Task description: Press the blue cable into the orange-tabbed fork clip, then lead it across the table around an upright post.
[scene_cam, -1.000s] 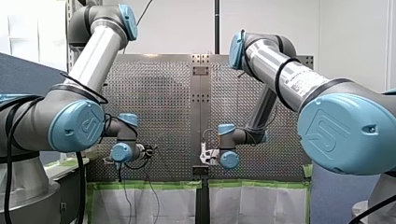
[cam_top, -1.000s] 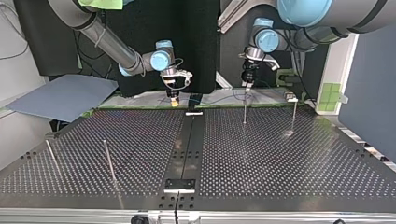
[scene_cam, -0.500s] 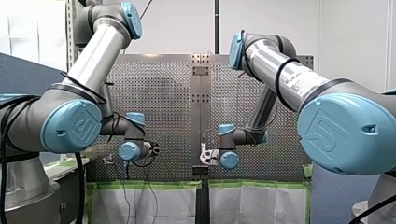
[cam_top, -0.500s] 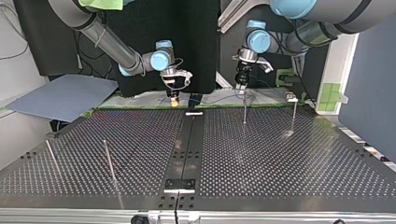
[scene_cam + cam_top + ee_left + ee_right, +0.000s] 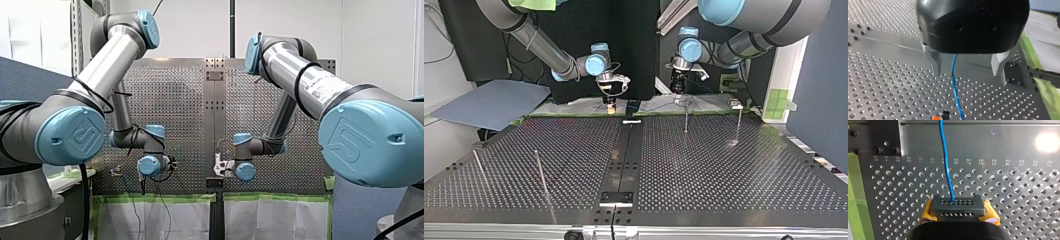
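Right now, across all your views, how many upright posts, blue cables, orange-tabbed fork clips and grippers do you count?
upright posts: 4
blue cable: 1
orange-tabbed fork clip: 1
grippers, left gripper and right gripper: 2
Total: 8

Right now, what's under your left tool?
The blue cable runs between the open fingers of my left tool, over the holed table, toward the orange-tabbed clip. The tool's body hides the cable's far end.
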`<state>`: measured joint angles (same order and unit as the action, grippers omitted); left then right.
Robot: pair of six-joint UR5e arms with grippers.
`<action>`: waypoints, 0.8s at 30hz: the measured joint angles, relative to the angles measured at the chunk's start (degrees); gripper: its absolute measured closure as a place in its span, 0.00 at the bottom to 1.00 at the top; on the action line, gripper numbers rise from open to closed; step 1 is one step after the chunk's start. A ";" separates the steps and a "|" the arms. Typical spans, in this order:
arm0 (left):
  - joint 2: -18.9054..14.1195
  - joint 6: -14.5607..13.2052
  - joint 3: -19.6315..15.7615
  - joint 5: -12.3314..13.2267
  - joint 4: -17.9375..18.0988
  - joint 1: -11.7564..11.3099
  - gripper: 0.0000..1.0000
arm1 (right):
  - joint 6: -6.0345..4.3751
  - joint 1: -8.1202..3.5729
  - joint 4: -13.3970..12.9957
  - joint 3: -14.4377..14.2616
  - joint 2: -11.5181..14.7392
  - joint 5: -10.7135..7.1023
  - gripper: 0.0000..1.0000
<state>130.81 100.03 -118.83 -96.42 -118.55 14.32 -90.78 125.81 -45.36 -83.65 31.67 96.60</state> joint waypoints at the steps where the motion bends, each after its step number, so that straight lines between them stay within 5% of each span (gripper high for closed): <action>1: 0.03 0.00 0.40 -0.38 -0.25 0.20 0.00 | -0.01 -0.01 0.00 0.00 0.00 -0.01 1.00; 24: 0.63 -0.70 6.98 -2.87 -6.92 1.74 0.00 | -0.12 -0.08 0.00 0.00 -0.02 -0.03 1.00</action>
<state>131.44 99.33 -111.86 -99.29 -125.47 16.06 -90.90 125.73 -45.36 -83.65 31.64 96.57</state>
